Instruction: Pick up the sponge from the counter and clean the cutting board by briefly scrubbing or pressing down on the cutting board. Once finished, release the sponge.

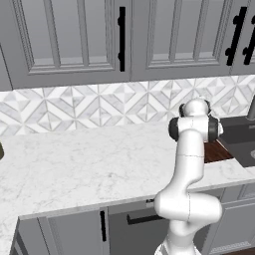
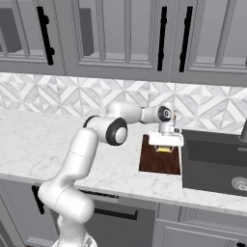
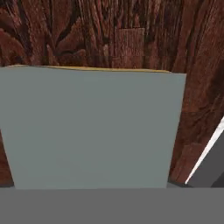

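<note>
Yellow-bottomed sponge pinched in hand, low over cutting board beside dark sink.

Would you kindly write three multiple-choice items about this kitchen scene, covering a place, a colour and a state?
1. Where is the sponge?
A. Over the cutting board
B. In the sink
C. On the counter's far left

2. What colour is the sponge's face in the hand view?
A. Red
B. Grey
C. Green

3. What is the state of the gripper?
A. Open, away from everything
B. Shut on the sponge
C. Open above the sink

Answers: 1 A, the right base view shows the sponge under the hand above the brown board. 2 B, a broad grey face with a thin yellow edge lies before the wood. 3 B, the sponge sits between the fingers directly below the hand.
</note>
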{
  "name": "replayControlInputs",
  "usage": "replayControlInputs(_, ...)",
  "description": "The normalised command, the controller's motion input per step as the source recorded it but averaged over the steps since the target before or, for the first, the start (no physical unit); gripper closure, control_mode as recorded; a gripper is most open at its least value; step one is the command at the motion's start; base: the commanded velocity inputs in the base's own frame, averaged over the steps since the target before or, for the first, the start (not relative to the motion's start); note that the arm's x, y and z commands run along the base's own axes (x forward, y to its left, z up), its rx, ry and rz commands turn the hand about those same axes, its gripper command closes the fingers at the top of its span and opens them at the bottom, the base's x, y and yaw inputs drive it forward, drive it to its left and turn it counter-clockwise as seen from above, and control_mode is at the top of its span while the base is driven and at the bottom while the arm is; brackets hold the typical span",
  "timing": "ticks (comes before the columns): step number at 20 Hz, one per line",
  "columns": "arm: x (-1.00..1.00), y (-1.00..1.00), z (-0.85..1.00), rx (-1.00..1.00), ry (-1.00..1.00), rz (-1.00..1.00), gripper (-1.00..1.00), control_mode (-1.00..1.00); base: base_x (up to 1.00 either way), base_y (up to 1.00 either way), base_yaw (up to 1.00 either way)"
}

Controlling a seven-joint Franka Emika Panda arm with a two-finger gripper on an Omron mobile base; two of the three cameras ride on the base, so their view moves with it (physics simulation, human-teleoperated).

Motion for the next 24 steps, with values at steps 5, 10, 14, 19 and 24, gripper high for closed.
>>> replayControlInputs(5,-0.9,0.77,-0.14,0.09,-0.05,0.04,1.0,-1.0,0.0,0.0,0.0)
replayControlInputs(10,0.26,0.8,-0.09,0.02,-0.18,0.0,1.0,-1.0,0.0,0.0,0.0)
replayControlInputs(14,0.97,0.25,0.0,0.0,-0.15,0.0,1.0,-1.0,0.0,0.0,0.0)
replayControlInputs(19,1.0,0.0,0.0,0.0,0.01,0.0,1.0,-1.0,0.0,0.0,0.0)
replayControlInputs(24,0.36,0.01,-0.05,0.02,0.09,0.04,1.0,-1.0,0.0,0.0,0.0)
